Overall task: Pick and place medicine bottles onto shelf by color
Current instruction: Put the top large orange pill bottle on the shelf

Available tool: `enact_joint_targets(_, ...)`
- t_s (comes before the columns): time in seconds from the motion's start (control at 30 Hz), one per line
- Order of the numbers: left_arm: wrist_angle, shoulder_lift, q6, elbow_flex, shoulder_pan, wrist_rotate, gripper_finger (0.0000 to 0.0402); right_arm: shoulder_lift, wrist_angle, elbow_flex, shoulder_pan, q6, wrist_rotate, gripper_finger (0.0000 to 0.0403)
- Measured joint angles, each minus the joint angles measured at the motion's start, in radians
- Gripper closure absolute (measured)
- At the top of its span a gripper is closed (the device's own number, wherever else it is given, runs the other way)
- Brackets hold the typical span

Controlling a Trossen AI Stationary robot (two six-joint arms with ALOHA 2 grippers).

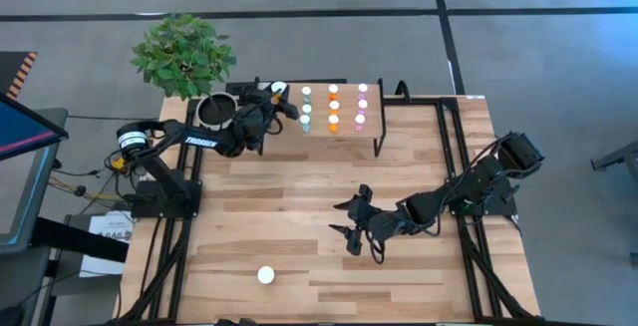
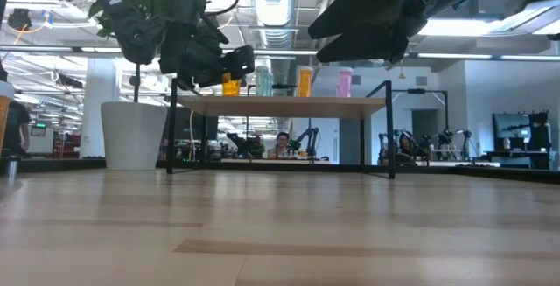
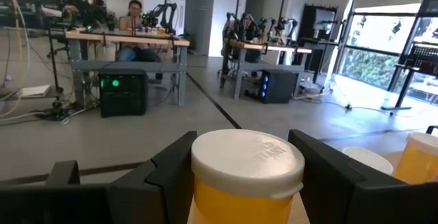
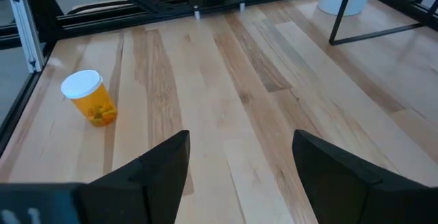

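The left gripper (image 1: 282,95) clasped an orange medicine bottle (image 3: 246,183) with a white cap at the shelf's (image 1: 374,127) left edge, where rows of teal, orange and pink bottles already stood. The right gripper (image 1: 351,218) hung wide open and empty above mid-table, while another orange bottle (image 4: 89,97) stood alone on the tabletop (image 1: 299,196) near its front edge
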Motion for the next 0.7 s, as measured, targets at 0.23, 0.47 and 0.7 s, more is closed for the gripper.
enact_joint_targets(0.23,0.005,0.001,0.002,-0.001,0.001,0.011,0.0209,0.0,0.001,0.0,0.0,0.0,0.0,0.0122)
enact_joint_targets(0.47,0.006,0.002,-0.001,-0.002,0.001,0.014,0.0209,0.0,0.001,0.0,0.0,0.0,0.0,0.0122)
enact_joint_targets(0.7,0.004,0.002,0.0,-0.002,0.0,0.022,0.0209,0.0,0.001,0.0,0.0,0.001,-0.001,0.0122)
